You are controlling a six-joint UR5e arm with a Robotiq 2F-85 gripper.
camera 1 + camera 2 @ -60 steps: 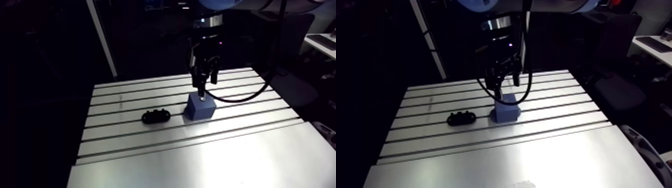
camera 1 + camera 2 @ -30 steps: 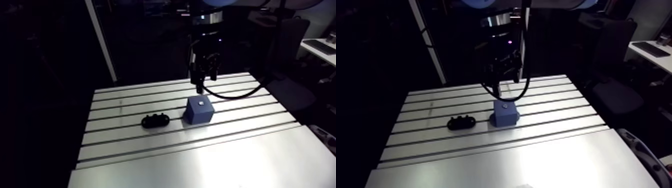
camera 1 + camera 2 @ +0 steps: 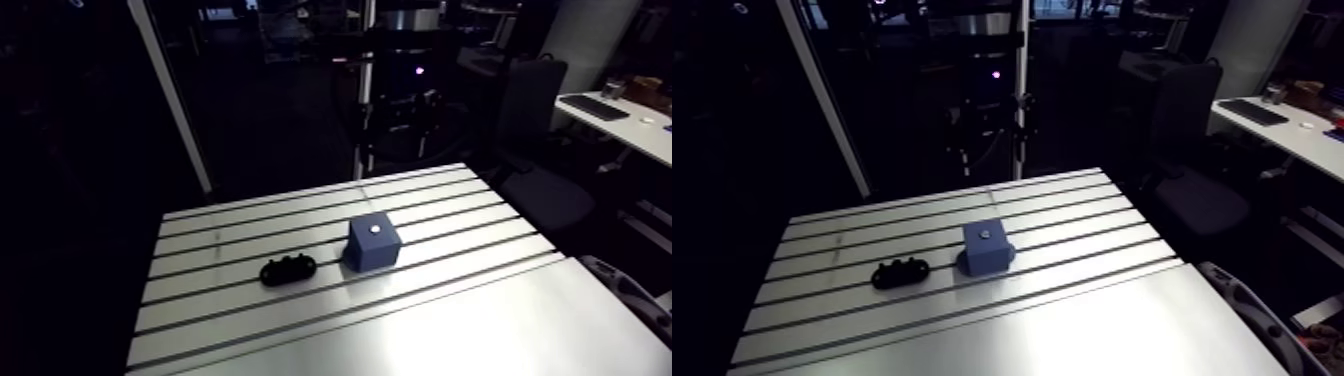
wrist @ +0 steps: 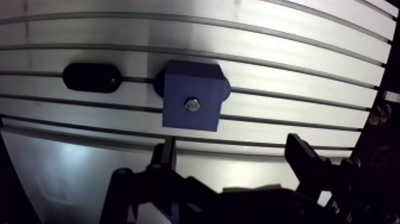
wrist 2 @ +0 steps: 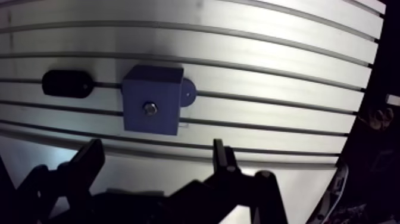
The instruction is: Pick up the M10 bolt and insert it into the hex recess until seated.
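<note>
Slotted table (image 3: 450, 320), blue block (image 4: 193, 80) with bolt (image 4: 191, 105) seated in its top, black piece (image 4: 92, 77) beside it, jaws apart, empty

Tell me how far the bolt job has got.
Done: the bolt sits in the top of the blue block. In hand: nothing; the gripper hangs open and empty, clear of the block. Left: nothing obvious, though whether the bolt is fully seated cannot be told.

All was dim save the bench (image 3: 470, 330), where light glared white; in the wrist view its straight slots looked bowed.
</note>
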